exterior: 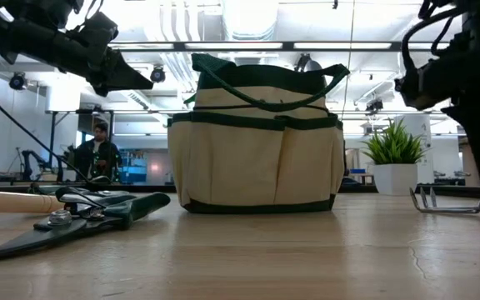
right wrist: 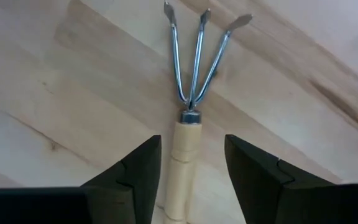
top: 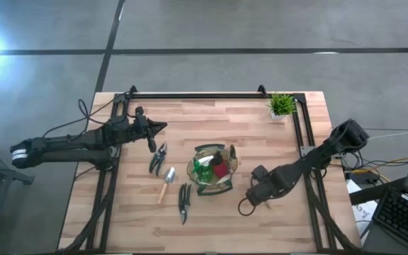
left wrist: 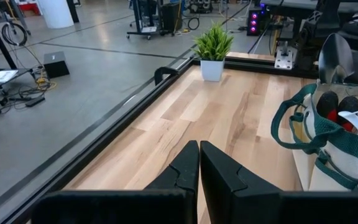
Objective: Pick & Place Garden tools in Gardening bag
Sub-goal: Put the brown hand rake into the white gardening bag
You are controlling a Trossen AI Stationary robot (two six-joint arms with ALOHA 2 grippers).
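The gardening bag stands upright at mid-table, with a green spray bottle and a red-and-black piece inside. A wood-handled rake lies flat on the table to the bag's right. My right gripper points down over it, open, a finger on either side of the handle and clear of it. To the bag's left lie a trowel and two black pruning shears. My left gripper hangs shut above the table's far left, holding nothing.
A small potted plant stands at the far right corner. A black rail frame runs along the table's far edge and sides. Bare wood lies between the bag and the plant and along the near edge.
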